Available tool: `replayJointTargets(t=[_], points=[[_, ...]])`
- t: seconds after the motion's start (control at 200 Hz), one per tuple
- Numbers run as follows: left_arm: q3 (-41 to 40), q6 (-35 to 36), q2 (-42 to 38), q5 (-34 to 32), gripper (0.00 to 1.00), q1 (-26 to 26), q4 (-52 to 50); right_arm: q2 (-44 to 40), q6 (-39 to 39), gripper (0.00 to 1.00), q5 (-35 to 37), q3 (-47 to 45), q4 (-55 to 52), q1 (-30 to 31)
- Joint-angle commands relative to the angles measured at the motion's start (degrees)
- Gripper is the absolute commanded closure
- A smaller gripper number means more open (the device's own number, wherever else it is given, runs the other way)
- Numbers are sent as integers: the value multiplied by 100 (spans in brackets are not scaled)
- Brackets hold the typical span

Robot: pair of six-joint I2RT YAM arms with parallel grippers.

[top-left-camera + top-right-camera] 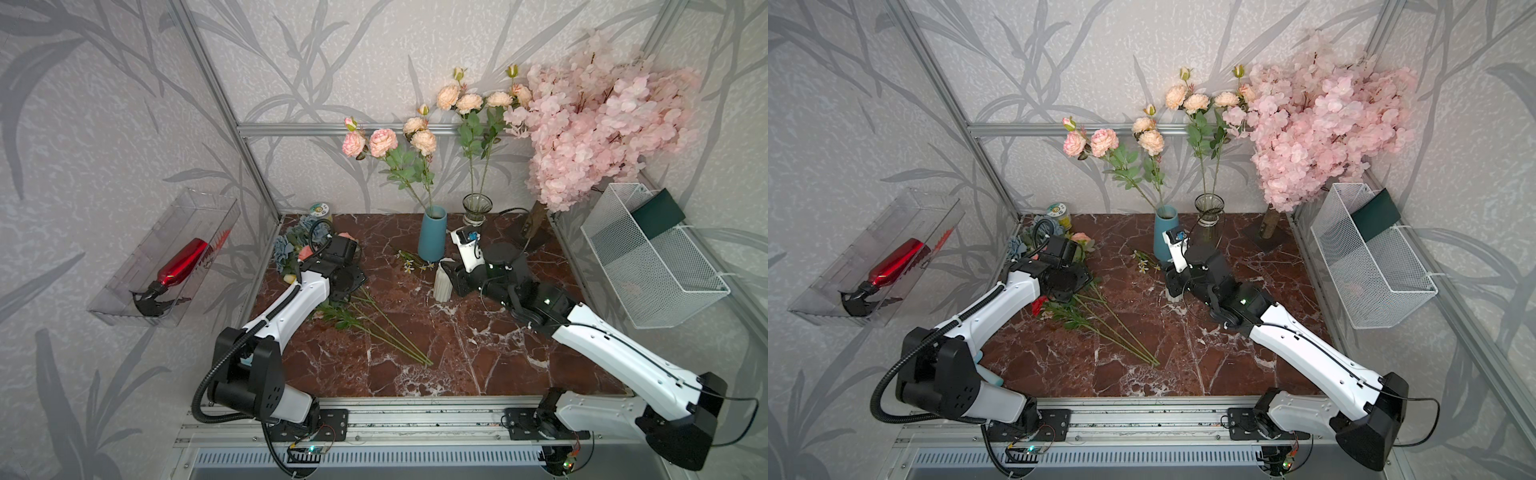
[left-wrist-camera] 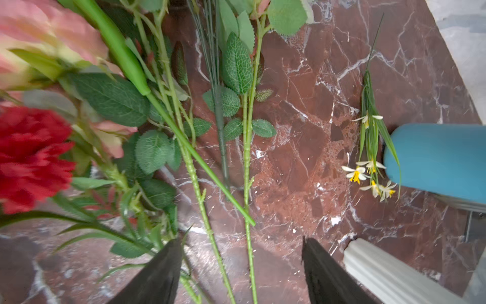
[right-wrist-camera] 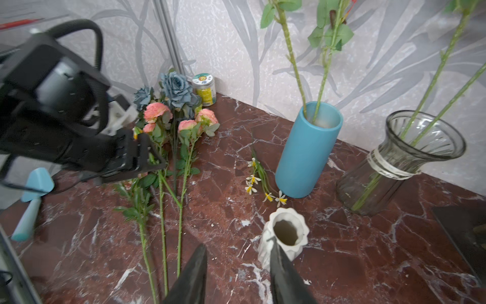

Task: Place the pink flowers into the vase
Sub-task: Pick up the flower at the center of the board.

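Loose pink flowers (image 3: 156,111) lie at the table's left, their long green stems (image 1: 386,332) running toward the front. My left gripper (image 2: 242,252) stands open low over them, with two stems (image 2: 247,158) between its fingers, touching neither. My right gripper (image 3: 236,250) is open and empty, and one finger (image 3: 284,273) is against the rim of a small white ribbed vase (image 3: 285,231). Behind it a blue vase (image 1: 432,239) and a glass vase (image 1: 477,210) each hold upright pink flowers (image 1: 382,141). In both top views the left wrist hides its fingers.
A red flower (image 2: 29,158) and blue-grey flowers (image 3: 176,86) lie among the loose stems. A white-yellow sprig (image 2: 370,158) rests by the blue vase. A blossom tree (image 1: 594,120) and wire basket (image 1: 652,257) crowd the back right. A jar (image 1: 321,210) stands back left.
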Motion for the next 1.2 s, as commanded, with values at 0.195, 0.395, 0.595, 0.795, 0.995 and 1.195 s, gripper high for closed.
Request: replayJointTargets(t=[0.195, 0.395, 0.595, 0.795, 0.995, 1.195], points=[[591, -436, 854, -103, 31, -25, 369, -229, 190, 63, -59, -466, 35, 245], [1099, -380, 1581, -227, 40, 9, 365, -344, 106, 65, 4, -553, 13, 245], [1511, -494, 2133, -284, 64, 85, 268, -477, 71, 66, 70, -627, -26, 250], [1879, -663, 2561, -383, 65, 98, -126, -515, 78, 67, 131, -671, -67, 249], [1902, -868, 2608, -729, 64, 107, -523, -489, 57, 67, 184, -698, -59, 250], [1970, -802, 2815, -552, 64, 159, -430, -472, 67, 68, 168, -716, -37, 250]])
